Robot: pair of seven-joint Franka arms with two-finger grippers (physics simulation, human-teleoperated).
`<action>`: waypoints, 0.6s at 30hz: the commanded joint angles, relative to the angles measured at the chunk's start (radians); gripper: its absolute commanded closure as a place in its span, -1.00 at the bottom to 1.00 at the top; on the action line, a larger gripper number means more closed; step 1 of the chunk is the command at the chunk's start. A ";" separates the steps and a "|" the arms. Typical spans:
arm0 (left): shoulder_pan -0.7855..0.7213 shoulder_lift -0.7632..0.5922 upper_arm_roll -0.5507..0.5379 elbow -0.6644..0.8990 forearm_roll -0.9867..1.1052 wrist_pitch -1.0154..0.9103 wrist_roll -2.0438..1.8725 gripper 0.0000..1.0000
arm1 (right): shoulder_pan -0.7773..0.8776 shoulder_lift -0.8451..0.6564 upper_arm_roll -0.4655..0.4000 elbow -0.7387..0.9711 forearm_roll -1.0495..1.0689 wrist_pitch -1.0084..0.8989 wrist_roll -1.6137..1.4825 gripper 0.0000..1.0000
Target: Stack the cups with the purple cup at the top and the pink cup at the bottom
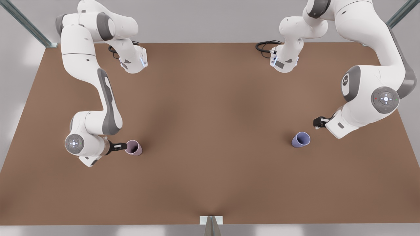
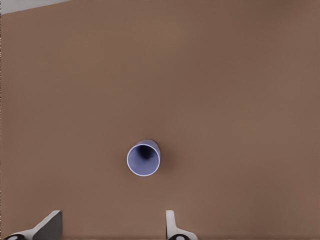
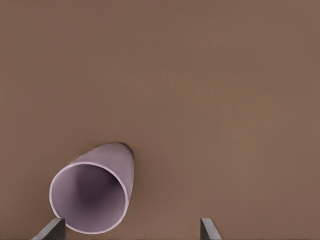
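The pink cup (image 1: 134, 147) stands at the surface's (image 1: 210, 131) eight o'clock, the right tool (image 1: 123, 146) released beside it; the purple cup (image 1: 301, 139) at four o'clock, left tool (image 1: 317, 123) released nearby.

Brown table (image 1: 210, 98), pale grey walls (image 1: 197, 19)

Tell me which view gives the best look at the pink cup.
The right wrist view: the pink cup looms large there, its rim and darker inside open to the camera, just ahead of the open right gripper. The front view shows it small, upright on the table beside that gripper. The left wrist view looks at the purple cup instead.
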 commanded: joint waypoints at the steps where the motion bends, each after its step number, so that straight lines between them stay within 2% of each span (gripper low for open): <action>1: 0.000 0.002 0.000 0.000 0.017 0.004 -0.001 -1.00 | 0.004 0.001 0.001 -0.034 0.010 0.138 0.036 -1.00; 5: 0.000 0.002 0.000 0.000 0.013 0.000 -0.001 -1.00 | 0.004 -0.032 0.001 -0.207 0.010 0.319 0.038 -1.00; 8: 0.001 0.006 -0.002 -0.007 0.005 0.002 0.000 -1.00 | 0.006 -0.025 0.003 -0.258 0.022 0.401 0.038 -1.00; 12: 0.003 0.006 0.003 -0.058 -0.014 0.062 0.000 -1.00 | 0.015 -0.022 0.006 -0.269 0.044 0.399 0.039 -1.00; 13: 0.003 0.008 0.003 -0.059 -0.015 0.065 0.000 -1.00 | 0.018 -0.022 0.006 -0.264 0.048 0.401 0.038 -0.92; 15: 0.003 0.009 0.003 -0.059 -0.015 0.065 0.000 -1.00 | 0.023 -0.005 0.006 -0.263 0.050 0.416 0.039 -0.55; 16: 0.004 0.009 0.003 -0.059 -0.015 0.065 0.000 -1.00 | 0.023 0.000 0.006 -0.263 0.051 0.419 0.041 -0.49; 18: 0.004 0.009 0.003 -0.059 -0.015 0.063 0.000 -1.00 | 0.024 0.000 0.006 -0.264 0.052 0.419 0.041 -0.08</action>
